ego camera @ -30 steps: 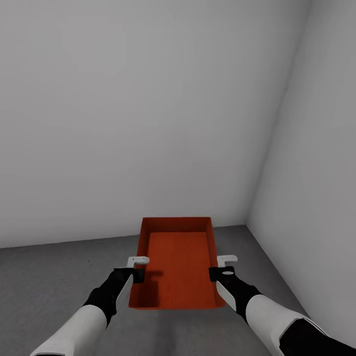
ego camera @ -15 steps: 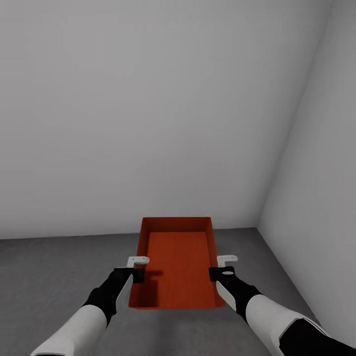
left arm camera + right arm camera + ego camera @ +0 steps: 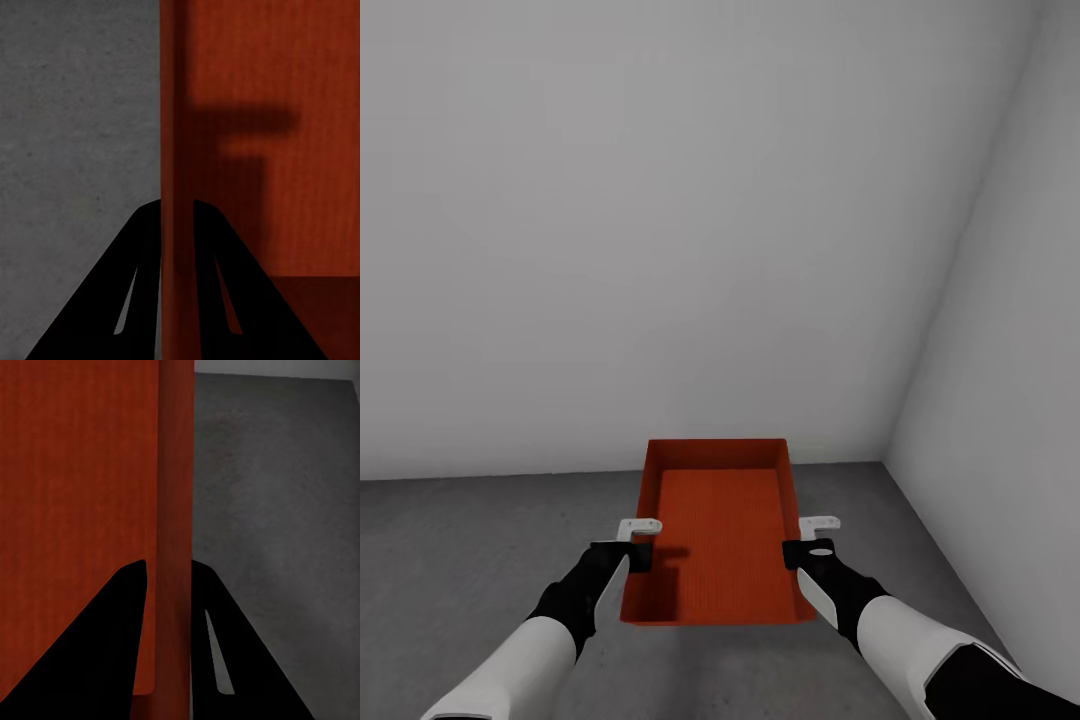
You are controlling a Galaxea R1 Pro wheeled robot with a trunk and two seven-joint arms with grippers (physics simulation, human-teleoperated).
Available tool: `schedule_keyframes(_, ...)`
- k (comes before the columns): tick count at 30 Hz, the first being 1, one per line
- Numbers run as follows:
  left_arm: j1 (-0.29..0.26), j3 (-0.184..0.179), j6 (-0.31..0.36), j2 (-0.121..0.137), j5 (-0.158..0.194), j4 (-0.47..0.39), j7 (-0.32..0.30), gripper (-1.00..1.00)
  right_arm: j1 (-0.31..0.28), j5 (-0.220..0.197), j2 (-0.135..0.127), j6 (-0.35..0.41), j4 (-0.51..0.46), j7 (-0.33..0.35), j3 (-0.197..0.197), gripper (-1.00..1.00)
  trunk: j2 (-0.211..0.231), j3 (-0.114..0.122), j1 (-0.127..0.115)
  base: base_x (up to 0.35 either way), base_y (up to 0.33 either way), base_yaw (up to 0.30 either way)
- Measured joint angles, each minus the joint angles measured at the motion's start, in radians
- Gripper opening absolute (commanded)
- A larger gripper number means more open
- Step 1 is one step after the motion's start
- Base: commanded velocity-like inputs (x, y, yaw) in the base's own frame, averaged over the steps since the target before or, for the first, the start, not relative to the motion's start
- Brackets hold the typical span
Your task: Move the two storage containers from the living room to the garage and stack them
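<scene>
Since half a second before, almost nothing had shifted: the bin (image 3: 715, 540) and both grippers sat at the same spots in the head view, and the wall corner had edged only slightly to the right, a camera move; a second before, that corner had stood clearly further left.

Left gripper (image 3: 637, 541) held the bin's left long wall, near the midpoint of its length. In the left wrist view its two dark fingers (image 3: 142, 247) straddled that thin orange-red wall, one outside over the grey floor (image 3: 75, 150), one inside over the bin's ribbed bottom, the outer one against the wall, the inner one with a gap to it. Right gripper (image 3: 812, 541) gripped the right long wall in the same way; the right wrist view had its fingers (image 3: 131, 607) on either side of the wall, the outer one against it, the inner one a little off it, the floor (image 3: 277, 510) on the outer side.

Both arms reached forward and slightly inward from the lower corners of the head view, white forearms leading to black wrists, roughly mirrored. Between them the bin was held level above the floor (image 3: 460, 540), open side up, empty, its far end pointing at the white wall (image 3: 660, 250), near the room's right-hand corner
</scene>
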Motion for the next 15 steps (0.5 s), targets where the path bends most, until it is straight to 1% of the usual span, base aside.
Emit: schedule_keyframes(15, 0.0, -0.001, 0.002, 0.001, 0.001, -0.001, 0.0, -1.0, 0.0, 0.0, 0.001, 0.0, 0.0, -0.001, 0.0, -1.0, 0.0, 0.0, 0.0, 0.0, 0.0, 0.0)
